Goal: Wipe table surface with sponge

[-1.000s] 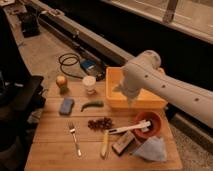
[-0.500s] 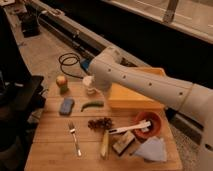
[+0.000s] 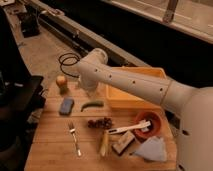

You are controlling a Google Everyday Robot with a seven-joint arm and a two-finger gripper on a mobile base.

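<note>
The blue sponge (image 3: 66, 105) lies flat on the wooden table (image 3: 50, 150), at its left side. My white arm reaches in from the right across the table's back. Its end, with the gripper (image 3: 89, 87), hangs down over the back of the table, behind and to the right of the sponge and apart from it. The gripper is mostly hidden by the arm's own body. It holds nothing that I can see.
A yellowish round fruit (image 3: 61, 81) sits behind the sponge and a green vegetable (image 3: 92, 105) to its right. Grapes (image 3: 100, 122), a fork (image 3: 75, 139), a yellow stick-shaped item (image 3: 104, 145), a red bowl (image 3: 147, 125), a blue cloth (image 3: 150, 149) and an orange bin (image 3: 135, 92) fill the rest.
The arm has swung further left and toward the camera, now covering the white cup at the table's back. The sponge and the other items have not moved.
</note>
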